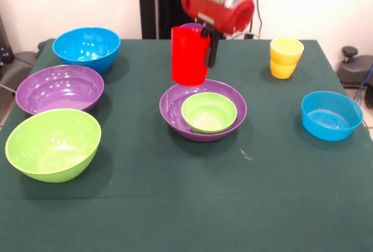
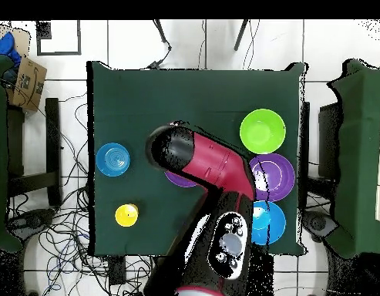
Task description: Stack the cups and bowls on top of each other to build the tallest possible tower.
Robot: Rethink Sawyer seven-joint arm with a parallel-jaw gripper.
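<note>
Gripper [image 1: 201,45] in the front view is clamped on the red cup [image 1: 189,55], one black finger showing on the cup's right side. Cup hangs upright in the air, over the far rim of the purple bowl [image 1: 175,112] at table [image 1: 186,205] centre. Small green bowl [image 1: 208,112] sits nested inside that purple bowl. Left side: blue bowl [image 1: 86,49] far, second purple bowl [image 1: 59,88] in the middle, lime bowl [image 1: 52,144] near. Right side: one yellow cup [image 1: 285,58] far, small blue bowl [image 1: 331,115] nearer.

Overhead view: arm [image 2: 212,166] covers the centre; only a sliver of the purple bowl [image 2: 177,179] shows. Gripper and red cup hidden under the arm.
</note>
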